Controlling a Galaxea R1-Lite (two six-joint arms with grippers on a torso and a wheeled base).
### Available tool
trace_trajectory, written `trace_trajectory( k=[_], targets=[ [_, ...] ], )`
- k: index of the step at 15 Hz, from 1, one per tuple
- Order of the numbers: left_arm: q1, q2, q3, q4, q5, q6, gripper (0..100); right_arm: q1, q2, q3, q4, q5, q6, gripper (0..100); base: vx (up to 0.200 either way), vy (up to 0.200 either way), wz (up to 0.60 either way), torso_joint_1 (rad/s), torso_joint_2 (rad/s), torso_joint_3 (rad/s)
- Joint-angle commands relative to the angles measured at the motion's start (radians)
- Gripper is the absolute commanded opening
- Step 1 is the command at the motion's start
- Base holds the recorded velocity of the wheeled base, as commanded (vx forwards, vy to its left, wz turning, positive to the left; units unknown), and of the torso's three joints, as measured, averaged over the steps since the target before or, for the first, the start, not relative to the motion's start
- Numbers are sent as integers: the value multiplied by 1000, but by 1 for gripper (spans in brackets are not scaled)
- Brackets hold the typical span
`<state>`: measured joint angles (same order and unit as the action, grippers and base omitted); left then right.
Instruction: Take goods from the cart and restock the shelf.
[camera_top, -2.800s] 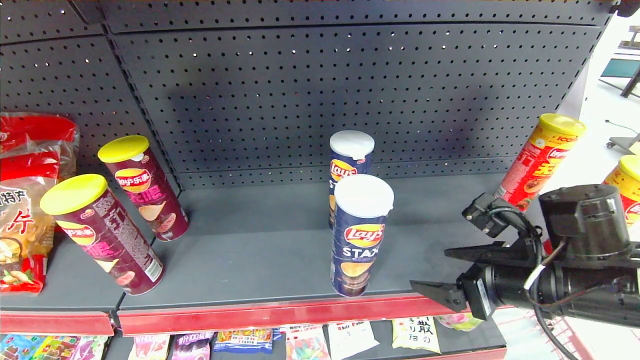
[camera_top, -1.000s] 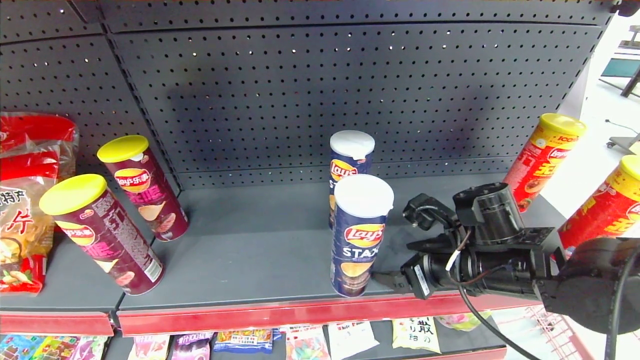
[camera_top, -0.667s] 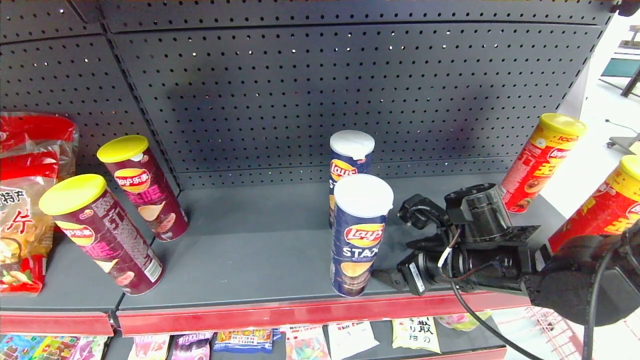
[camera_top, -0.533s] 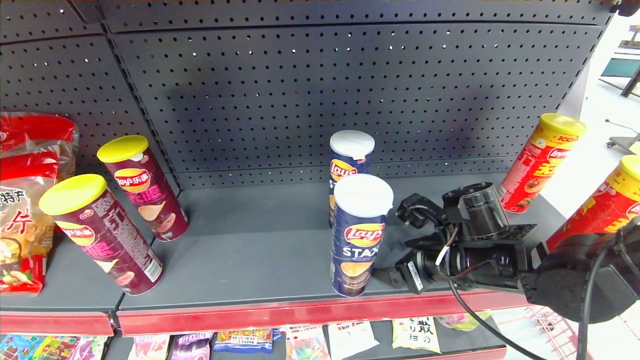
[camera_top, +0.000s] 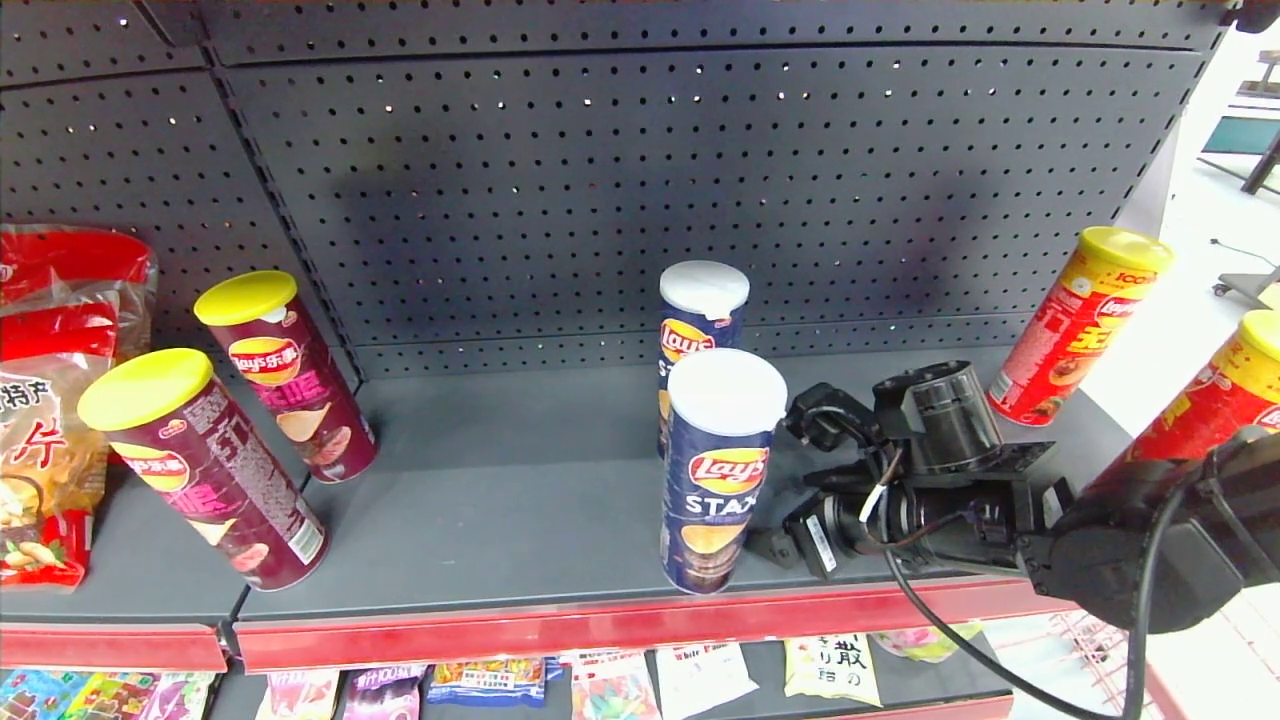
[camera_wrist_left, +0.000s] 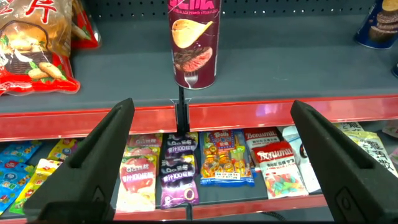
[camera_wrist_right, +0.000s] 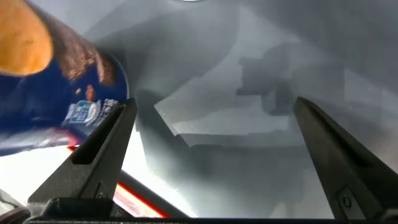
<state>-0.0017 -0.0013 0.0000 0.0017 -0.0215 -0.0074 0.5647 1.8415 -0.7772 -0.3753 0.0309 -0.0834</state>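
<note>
Two blue chip cans with white lids stand mid-shelf, one (camera_top: 718, 470) at the front and one (camera_top: 700, 310) behind it. My right gripper (camera_top: 775, 515) lies low on the grey shelf (camera_top: 500, 500), just right of the front can's base, open and holding nothing. In the right wrist view that can (camera_wrist_right: 56, 99) sits beside one finger, outside the gap of the right gripper (camera_wrist_right: 211, 109). My left gripper (camera_wrist_left: 211, 109) hangs open and empty in front of the shelf's red edge, below a maroon can (camera_wrist_left: 193, 43).
Two maroon cans with yellow lids (camera_top: 215, 470) (camera_top: 290, 375) stand at the left beside red snack bags (camera_top: 50, 400). Two red cans (camera_top: 1085, 320) (camera_top: 1215, 400) stand at the right end. Small packets (camera_top: 610, 685) fill the lower shelf. Bare shelf lies between the maroon and blue cans.
My right arm has travelled left along the shelf front, bringing its open gripper up next to the front blue can's base. The cans have not moved.
</note>
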Motion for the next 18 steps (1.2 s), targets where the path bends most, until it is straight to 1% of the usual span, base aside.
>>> trace_trajectory(
  k=[1, 9, 12, 13, 15, 16, 17, 18],
  targets=[
    [0, 1, 0, 0, 0, 0, 100, 12, 1, 1, 3, 1, 1, 100, 0, 0, 0, 0, 0, 0],
    [0, 1, 0, 0, 0, 0, 100, 29, -2, 16, 9, 4, 2, 100, 0, 0, 0, 0, 0, 0],
    [0, 1, 0, 0, 0, 0, 100, 23, -15, 42, 7, 4, 2, 100, 0, 0, 0, 0, 0, 0],
    [0, 1, 0, 0, 0, 0, 100, 15, -51, 65, 6, 3, 1, 100, 0, 0, 0, 0, 0, 0],
    [0, 1, 0, 0, 0, 0, 100, 12, -168, 154, -4, -3, 1, 100, 0, 0, 0, 0, 0, 0],
    [0, 1, 0, 0, 0, 0, 100, 14, -245, 200, -2, -20, 1, 100, 0, 0, 0, 0, 0, 0],
    [0, 1, 0, 0, 0, 0, 100, 17, -396, 289, -1, -55, 1, 100, 0, 0, 0, 0, 0, 0],
    [0, 1, 0, 0, 0, 0, 100, 18, -472, 326, -1, -68, -1, 100, 0, 0, 0, 0, 0, 0]
  ],
)
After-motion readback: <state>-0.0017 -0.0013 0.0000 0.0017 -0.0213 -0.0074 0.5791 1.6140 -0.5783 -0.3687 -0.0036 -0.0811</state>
